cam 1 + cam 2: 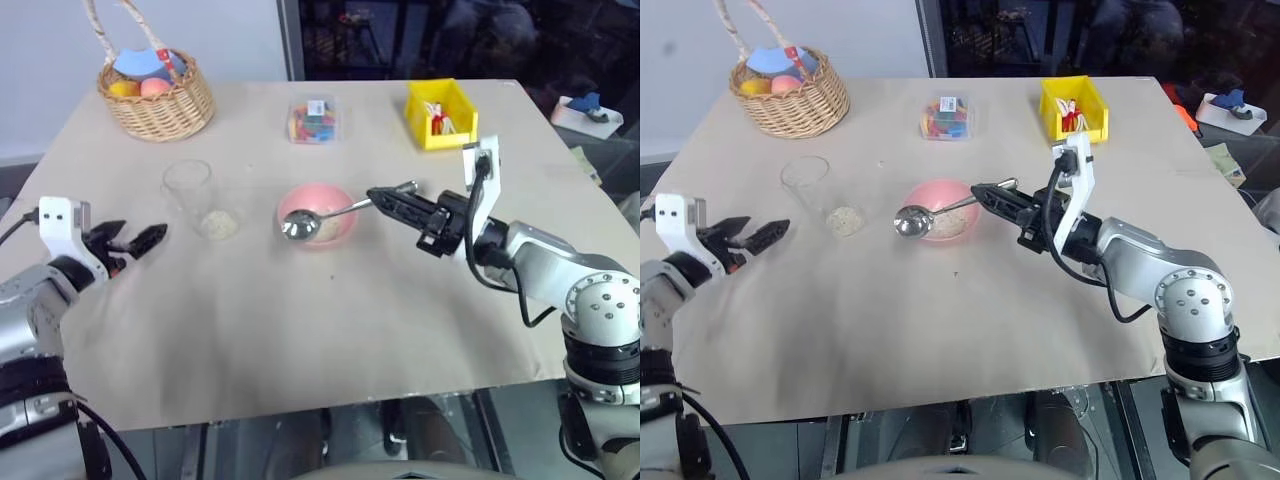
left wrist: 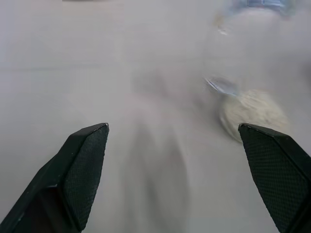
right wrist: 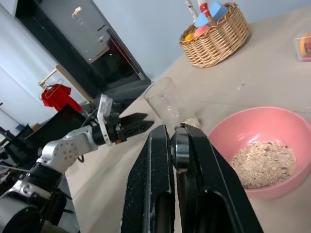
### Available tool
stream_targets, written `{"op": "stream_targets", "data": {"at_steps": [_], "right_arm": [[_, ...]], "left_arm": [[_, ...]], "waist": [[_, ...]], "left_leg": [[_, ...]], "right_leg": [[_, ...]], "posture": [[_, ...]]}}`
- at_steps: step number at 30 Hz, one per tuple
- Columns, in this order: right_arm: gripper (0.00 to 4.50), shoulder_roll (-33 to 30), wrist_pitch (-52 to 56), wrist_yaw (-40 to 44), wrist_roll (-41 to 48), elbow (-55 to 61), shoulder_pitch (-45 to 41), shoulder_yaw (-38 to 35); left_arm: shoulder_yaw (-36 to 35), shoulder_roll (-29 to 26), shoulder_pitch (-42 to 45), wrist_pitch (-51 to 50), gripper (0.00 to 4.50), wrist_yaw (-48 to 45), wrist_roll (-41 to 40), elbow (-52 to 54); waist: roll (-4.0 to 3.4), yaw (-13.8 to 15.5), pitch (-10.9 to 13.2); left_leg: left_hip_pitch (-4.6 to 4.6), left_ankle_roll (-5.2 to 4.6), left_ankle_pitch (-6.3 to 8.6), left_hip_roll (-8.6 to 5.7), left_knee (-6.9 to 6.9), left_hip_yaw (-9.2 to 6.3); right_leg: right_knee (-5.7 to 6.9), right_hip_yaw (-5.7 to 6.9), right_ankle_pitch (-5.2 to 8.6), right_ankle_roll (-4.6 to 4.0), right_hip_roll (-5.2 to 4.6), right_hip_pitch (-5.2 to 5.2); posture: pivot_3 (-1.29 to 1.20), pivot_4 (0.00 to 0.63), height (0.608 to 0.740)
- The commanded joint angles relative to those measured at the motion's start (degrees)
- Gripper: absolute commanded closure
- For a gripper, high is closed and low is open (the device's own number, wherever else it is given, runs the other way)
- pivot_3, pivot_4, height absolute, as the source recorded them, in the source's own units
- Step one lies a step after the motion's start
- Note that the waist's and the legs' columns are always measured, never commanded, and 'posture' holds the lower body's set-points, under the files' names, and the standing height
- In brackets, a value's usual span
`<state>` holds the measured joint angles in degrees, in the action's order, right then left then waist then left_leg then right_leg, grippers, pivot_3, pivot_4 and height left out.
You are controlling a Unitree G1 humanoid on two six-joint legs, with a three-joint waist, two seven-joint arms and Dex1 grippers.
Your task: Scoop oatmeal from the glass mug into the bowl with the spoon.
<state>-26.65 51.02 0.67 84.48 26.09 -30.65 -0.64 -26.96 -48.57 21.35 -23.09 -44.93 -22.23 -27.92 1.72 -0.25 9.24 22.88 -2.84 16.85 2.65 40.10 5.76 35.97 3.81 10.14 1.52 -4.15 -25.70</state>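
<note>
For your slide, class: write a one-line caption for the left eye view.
Right claw holds a spoon over the pink bowl of oatmeal; the open left claw moves beside the glass mug.

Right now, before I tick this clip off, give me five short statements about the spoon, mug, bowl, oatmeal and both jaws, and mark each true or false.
1. The right gripper has its jaws shut on the spoon. True.
2. The left gripper grips the glass mug. False: its jaws are open and hold nothing, apart from the mug.
3. The pink bowl holds oatmeal. True.
4. The mug lies tipped on its side. False: it stands upright.
5. All the oatmeal is in the bowl. False: a small heap lies on the table beside the mug.
</note>
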Motion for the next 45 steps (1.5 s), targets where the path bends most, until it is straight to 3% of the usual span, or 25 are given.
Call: {"op": "stream_targets", "data": {"at_steps": [1,14,23,24,30,34,39,45], "right_arm": [[4.5,-0.17,-0.46,0.32,0.4,1.57,-1.24,-1.13],[4.5,-0.93,-1.09,-2.97,2.08,4.38,0.93,-2.19],[4.5,-2.29,-1.64,-4.92,4.11,5.59,1.96,-2.93],[4.5,-2.37,-1.66,-4.81,4.1,5.51,2.03,-2.93],[4.5,-1.96,-1.68,-3.87,3.15,4.29,0.67,-2.19],[4.5,-0.83,-2.76,-4.22,1.5,2.74,-2.58,-2.44],[4.5,1.64,-4.16,-3.72,-2.78,-2.36,-11.77,-2.24],[4.5,6.63,-5.36,-0.62,-11.25,-10.89,-25.11,-0.55]], "left_arm": [[2.98,-2.59,7.35,6.08,0.05,-2.16,3.05,-7.97],[11.66,-0.99,26.86,17.83,0.05,-5.41,10.34,-31.85],[11.29,-0.92,28.17,20.13,4.27,-6.59,10.62,-35.58],[11.1,-0.89,28.09,20.19,4.45,-6.8,10.43,-35.47],[9.34,-0.65,26.07,19.63,4.45,-6.19,8.67,-31.34],[8.67,0.55,24.12,19.14,4.45,-3.76,7.2,-21.73],[9.86,3.47,22.18,21.51,4.45,1.13,8.12,-6.78],[14.14,6.77,25.88,22.42,4.45,7.51,12.42,1.32]], "waist": [[0.0,0.05,0.0],[0.01,-0.43,0.0],[0.03,-0.46,0.0],[0.04,-0.45,-0.01],[0.04,-0.49,0.0],[0.05,-0.45,0.02],[0.07,-0.19,0.02],[0.04,-0.33,0.04]], "left_leg": [[0.01,0.0,0.0,-0.03,0.0,0.07],[0.02,0.0,0.0,-0.06,0.0,0.15],[0.03,0.0,0.0,-0.03,0.0,0.13],[0.03,0.0,0.0,-0.03,0.0,0.13],[0.01,-0.01,0.0,-0.02,0.0,0.13],[0.05,-0.01,0.0,0.03,0.0,0.13],[0.1,-0.01,0.0,0.06,0.07,0.06],[0.12,0.0,0.0,-0.04,0.08,0.07]], "right_leg": [[0.0,0.02,0.0,0.0,0.01,0.0],[0.0,0.03,0.0,0.01,0.02,-0.01],[0.01,0.03,0.0,0.01,0.02,-0.01],[0.01,0.03,0.0,0.02,0.02,-0.01],[0.02,0.01,0.0,0.02,0.02,-0.01],[0.01,0.01,0.0,0.02,0.01,-0.02],[0.02,0.04,-0.01,0.01,-0.01,-0.02],[0.03,0.06,-0.01,0.01,0.03,-0.04]], "posture": [[0.0,0.15,0.74],[0.0,0.15,0.74],[0.0,0.15,0.74],[0.0,0.15,0.74],[0.0,0.15,0.74],[0.0,0.15,0.74],[0.0,0.15,0.74],[0.0,0.15,0.74]]}}
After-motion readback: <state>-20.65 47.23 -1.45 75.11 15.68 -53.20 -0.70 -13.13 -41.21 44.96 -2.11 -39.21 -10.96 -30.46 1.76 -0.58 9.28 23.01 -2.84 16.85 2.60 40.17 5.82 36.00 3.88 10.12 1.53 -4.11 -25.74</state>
